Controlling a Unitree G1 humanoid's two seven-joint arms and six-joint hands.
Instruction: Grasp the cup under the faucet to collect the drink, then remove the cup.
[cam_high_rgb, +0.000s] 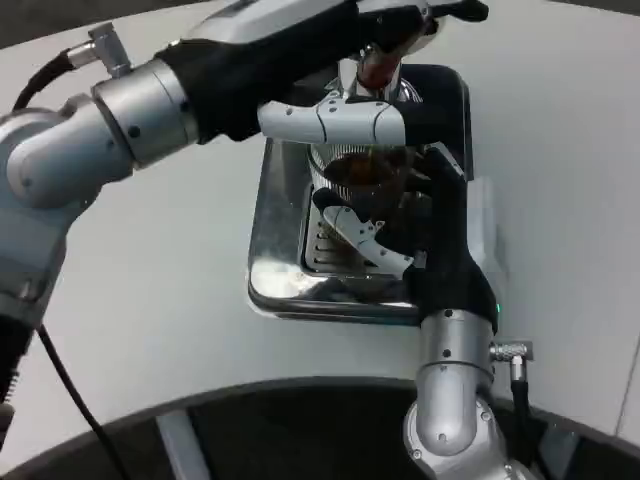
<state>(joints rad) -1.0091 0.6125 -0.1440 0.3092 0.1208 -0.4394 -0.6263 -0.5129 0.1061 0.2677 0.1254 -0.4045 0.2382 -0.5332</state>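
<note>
A tray (275, 285) is set on the table (150, 300); a cup (360, 175) is held above it under the faucet (378, 70) — right hand (420, 215) alongside, left hand (340, 115) above.

Left hand (330, 40) hides most of the faucet (378, 70).

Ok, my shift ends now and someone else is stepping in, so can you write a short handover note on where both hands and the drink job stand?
Right hand: wrapped around the clear glass cup, holding it above the shiny metal drip tray.
Left hand: reaching across the top of the dispenser at the brown faucet spout; whether it presses anything cannot be told.
Cup: under the spout, dark brown drink already inside.
Done: cup grasped and held up, drink collecting.
Left: finish the fill, then take the cup away from the tray.
</note>
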